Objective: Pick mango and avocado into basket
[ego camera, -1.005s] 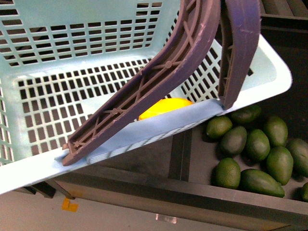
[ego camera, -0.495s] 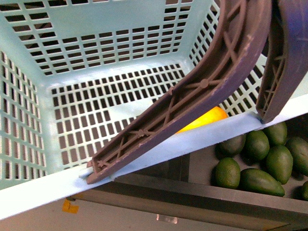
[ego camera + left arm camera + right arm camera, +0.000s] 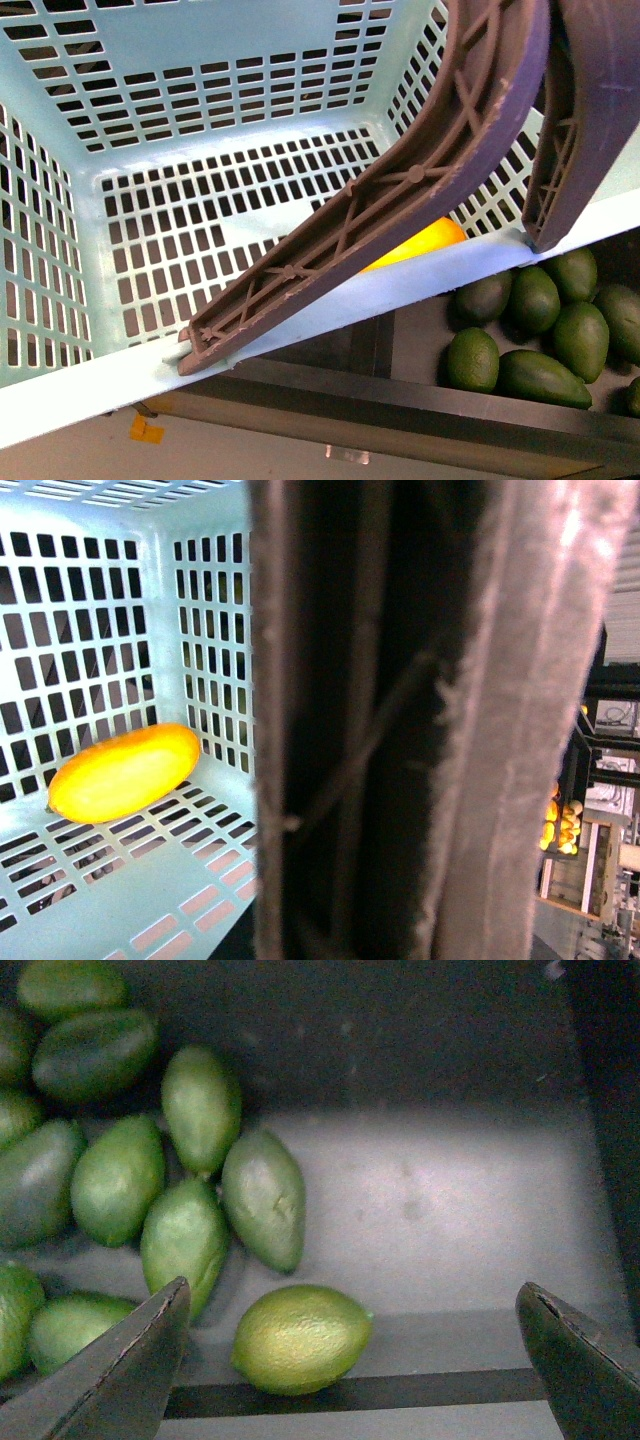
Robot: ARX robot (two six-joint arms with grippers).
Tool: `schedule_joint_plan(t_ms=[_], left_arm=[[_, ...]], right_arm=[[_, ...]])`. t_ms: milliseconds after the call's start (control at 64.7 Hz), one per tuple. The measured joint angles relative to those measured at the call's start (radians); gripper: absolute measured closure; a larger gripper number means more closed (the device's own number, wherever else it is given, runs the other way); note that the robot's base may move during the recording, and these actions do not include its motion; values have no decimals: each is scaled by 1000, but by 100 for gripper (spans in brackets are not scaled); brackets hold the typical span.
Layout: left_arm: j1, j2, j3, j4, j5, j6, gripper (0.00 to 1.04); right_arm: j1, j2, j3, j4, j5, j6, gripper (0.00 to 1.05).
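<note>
Peering past the two brown handles [image 3: 400, 190] that cross the front view, I get only a sliver of the mango [image 3: 425, 240]. The nearer handle and the near rim of the basket [image 3: 90, 385] cover the rest. The left wrist camera shows the mango whole, lying on the slotted floor, tucked into a corner of the basket. Most of that picture is filled by a blurred brown handle right up against the lens. I cannot make out the left claw there, so I cannot tell whether it is clenched or released.

The basket's far and left walls run off the frame. Its floor is bare apart from the mango, so most of it is open room. Its near rim slants across the front view, over the left part of the dark bin [image 3: 420, 330] where the avocados [image 3: 533, 298] lie. Several are cut off at the right edge or hidden under the rim. I cannot single out the darker one.

The right claw [image 3: 352, 1290] hangs over that bin, its fingers [image 3: 120, 1370] spread wide, released, holding nothing and touching nothing. A paler yellow-green avocado [image 3: 303, 1338] shows between the fingertips, just beside the heap, with bare bin floor on its other side.
</note>
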Motion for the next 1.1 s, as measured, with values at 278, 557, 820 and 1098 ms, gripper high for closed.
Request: schedule_joint_plan(t_ms=[278,557,820,1098], left_arm=[[0,0,0,0,-8,-1,91],[0,0,0,0,-7,0,91],[0,0,0,0,-1,0,91],[0,0,0,0,-8,1,91]], right_arm=[[77,310,172,-21,-13,-39,9],[116,435,367,-104,-18,-11,9],[134,520,500,-168,-23,19,9],[137,573,576,-208,-26,43,9]])
